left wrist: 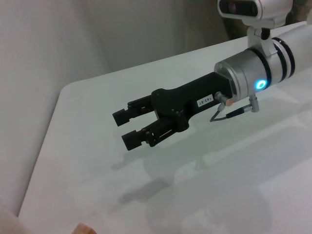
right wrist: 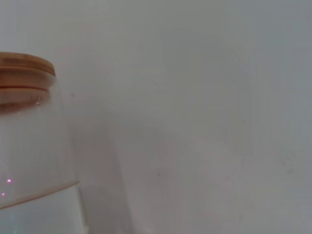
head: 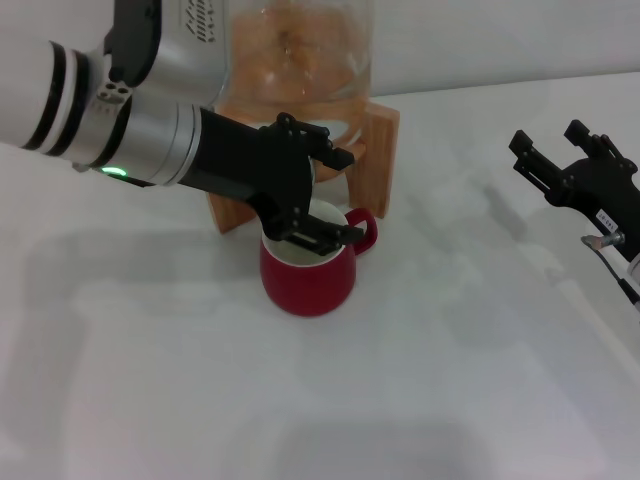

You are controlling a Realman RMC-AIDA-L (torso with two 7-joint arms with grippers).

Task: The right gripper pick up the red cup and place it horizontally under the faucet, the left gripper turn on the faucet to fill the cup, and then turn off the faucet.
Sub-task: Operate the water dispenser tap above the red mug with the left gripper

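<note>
The red cup [head: 308,272] stands upright on the white table [head: 420,380], right in front of the wooden stand [head: 375,150] that holds the big glass jar [head: 300,60]. The left gripper [head: 322,195] hangs just above the cup's back rim, between the cup and the stand. Its jaws are spread, one finger up by the stand and one low over the cup's white inside. The tap is hidden behind this claw. The right gripper [head: 548,152] waits well apart from the cup, near the table's right edge, with its jaws spread and holding nothing. The table in front of the cup is bare.
</note>
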